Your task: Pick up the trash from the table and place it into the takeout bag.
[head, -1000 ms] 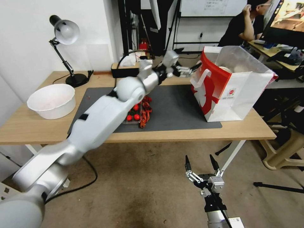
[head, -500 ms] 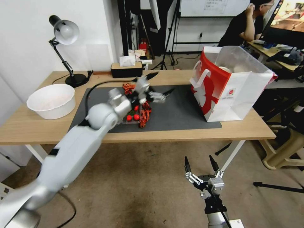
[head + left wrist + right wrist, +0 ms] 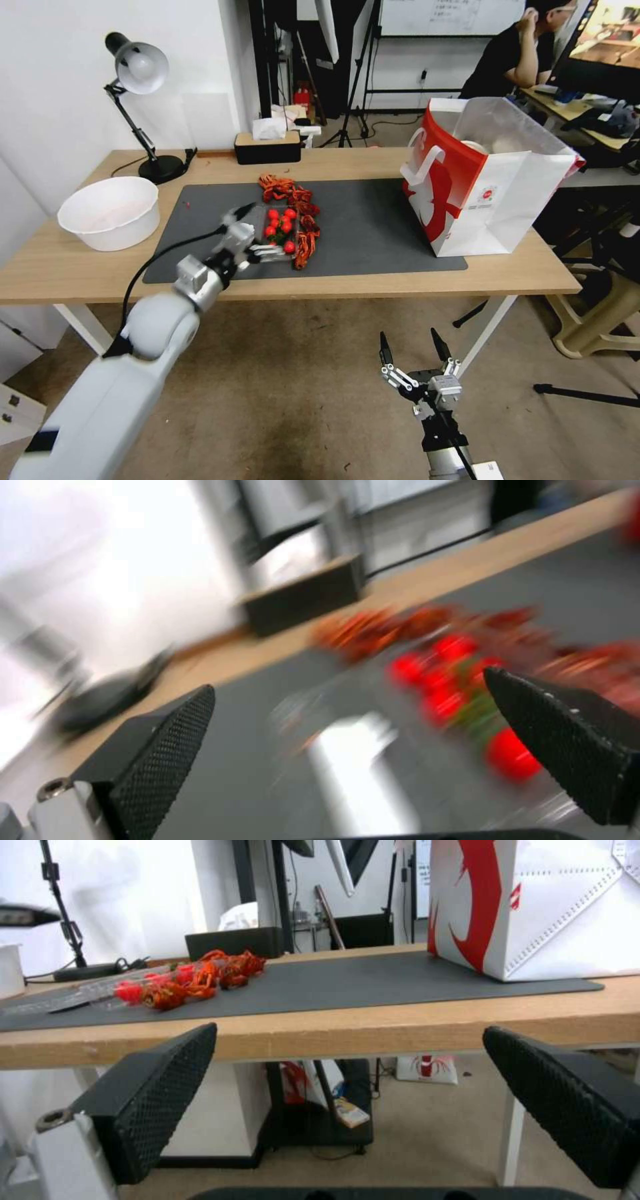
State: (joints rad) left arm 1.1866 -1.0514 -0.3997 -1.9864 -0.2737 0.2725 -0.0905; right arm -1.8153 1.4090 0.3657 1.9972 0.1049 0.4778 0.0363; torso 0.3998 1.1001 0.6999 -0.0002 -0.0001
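Left pincer [image 3: 257, 230], fingers apart, is held low over the mat's [image 3: 373, 227] near-left part, just left of the leftovers [image 3: 288, 223]. A clear tray under the red pieces is judged best gripped by its edge. Bag [image 3: 483, 180] is seen far right on the tabletop [image 3: 80, 273]. Right pincer [image 3: 408, 347] is parked below, fingers apart.

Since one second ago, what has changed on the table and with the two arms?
The left gripper swung back from the red and white paper takeout bag to the clear tray of red leftovers on the dark grey mat, open and empty. The bag, leftovers and low right gripper stayed put.
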